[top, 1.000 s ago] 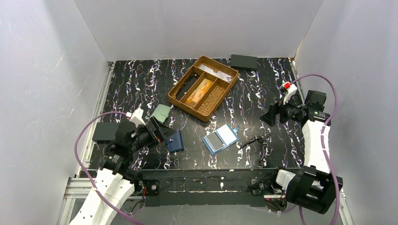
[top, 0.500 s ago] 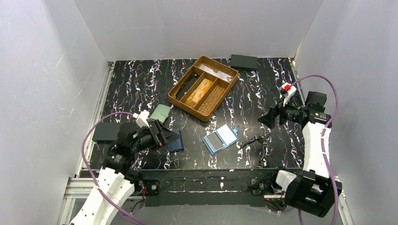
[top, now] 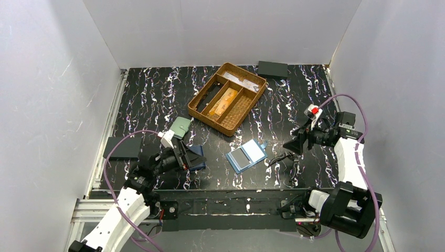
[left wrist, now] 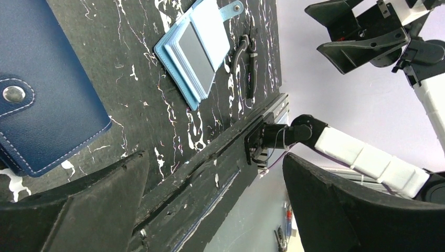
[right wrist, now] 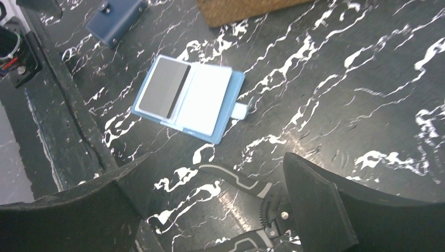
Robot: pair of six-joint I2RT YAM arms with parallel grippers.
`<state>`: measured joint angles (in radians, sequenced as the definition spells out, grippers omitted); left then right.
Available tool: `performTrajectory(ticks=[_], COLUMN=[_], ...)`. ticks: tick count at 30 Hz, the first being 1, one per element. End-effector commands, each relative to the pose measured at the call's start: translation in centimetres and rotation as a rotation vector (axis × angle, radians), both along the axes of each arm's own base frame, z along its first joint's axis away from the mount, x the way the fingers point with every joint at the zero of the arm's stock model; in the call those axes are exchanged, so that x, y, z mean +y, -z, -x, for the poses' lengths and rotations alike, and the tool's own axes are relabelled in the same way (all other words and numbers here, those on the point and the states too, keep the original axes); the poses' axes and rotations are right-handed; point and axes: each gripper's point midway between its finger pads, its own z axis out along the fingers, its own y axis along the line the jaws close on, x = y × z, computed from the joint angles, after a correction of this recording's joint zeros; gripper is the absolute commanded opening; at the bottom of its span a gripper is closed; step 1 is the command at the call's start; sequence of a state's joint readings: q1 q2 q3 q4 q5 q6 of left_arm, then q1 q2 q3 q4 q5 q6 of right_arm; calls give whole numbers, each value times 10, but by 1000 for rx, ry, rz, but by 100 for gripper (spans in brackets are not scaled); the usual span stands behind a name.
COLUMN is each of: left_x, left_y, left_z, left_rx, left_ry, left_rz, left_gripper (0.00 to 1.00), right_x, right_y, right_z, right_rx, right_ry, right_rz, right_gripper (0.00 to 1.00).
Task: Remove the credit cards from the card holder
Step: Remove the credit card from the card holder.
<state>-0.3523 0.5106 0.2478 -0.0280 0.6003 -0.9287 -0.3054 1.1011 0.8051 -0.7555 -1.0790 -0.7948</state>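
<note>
Card holder lay open near the middle of the table's near edge, grey panel showing; orange-gold items sat in the middle compartment of the wicker tray toward the far edge; left gripper and right gripper both had jaws apart, holding nothing.

We record the left arm rising from its base at the lower left and reaching forward and to the right, forearm held low. The left gripper points rightward; its jaws stand wide apart and hold nothing, and the black fingers show bare in the wrist view. The right arm stands upright from its base at the lower right, then bends at the elbow toward the left. The right gripper faces left and slightly downward, jaws likewise spread wide and empty. The two grippers are well apart.
</note>
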Motion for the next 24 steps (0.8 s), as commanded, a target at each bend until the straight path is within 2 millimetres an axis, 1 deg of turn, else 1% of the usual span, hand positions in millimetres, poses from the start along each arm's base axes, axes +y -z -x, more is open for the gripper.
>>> performTrajectory(ticks=[1, 6, 8, 12, 17, 19, 21, 24], left_x=[-6, -11, -15, -19, -19, -21, -24, -30], left_y=[1, 23, 28, 49, 69, 72, 68, 42], left_z=[-3, 0, -2, -2, -1, -1, -3, -11], left_rx=[-83, -68, -83, -79, -63, -57, -73, -193], left_ry=[26, 35, 38, 45, 39, 45, 60, 87], left_rz=[-25, -80, -82, -110, -139, -149, -154, -158], left_gripper=[98, 98, 98, 98, 98, 98, 98, 98], right_x=[4, 3, 2, 1, 0, -1, -1, -2], right_y=[6, 11, 11, 14, 14, 15, 15, 16], right_z=[2, 5, 5, 6, 6, 6, 5, 5], right_rx=[-49, -64, -75, -81, -93, -95, -96, -97], right_ry=[-39, -38, -36, -28, -22, -21, -20, -16], right_rz=[-1, 22, 32, 49, 61, 65, 68, 75], right_gripper=[98, 98, 98, 98, 98, 98, 98, 98])
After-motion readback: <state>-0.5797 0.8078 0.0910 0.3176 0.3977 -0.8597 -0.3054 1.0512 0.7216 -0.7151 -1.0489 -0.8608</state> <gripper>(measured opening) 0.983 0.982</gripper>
